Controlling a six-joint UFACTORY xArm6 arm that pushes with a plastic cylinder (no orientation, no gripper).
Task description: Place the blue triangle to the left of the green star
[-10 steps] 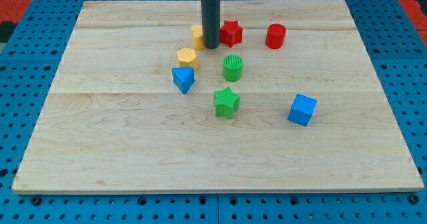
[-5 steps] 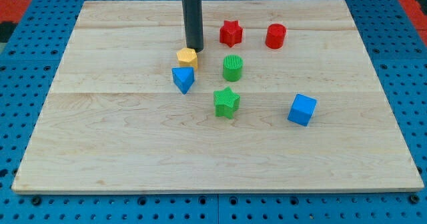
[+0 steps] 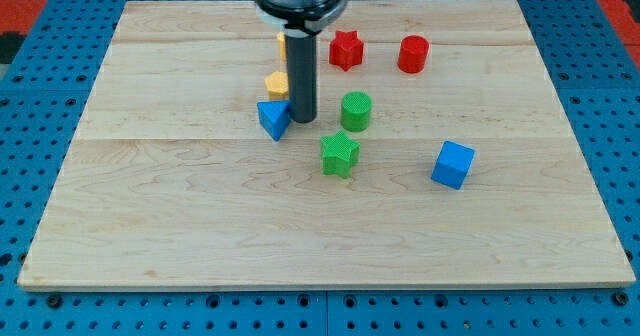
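The blue triangle lies on the wooden board, up and to the left of the green star. My tip stands just to the right of the blue triangle, close to or touching it, and up-left of the green star. The rod hides part of the orange block above the triangle and most of a yellow block further up.
A green cylinder stands right of my tip. A red star and a red cylinder sit near the view's top. A blue cube is at the right.
My tip has moved down the view, from beside the yellow block to the right side of the blue triangle. The green cylinder has shifted slightly to the right and down.
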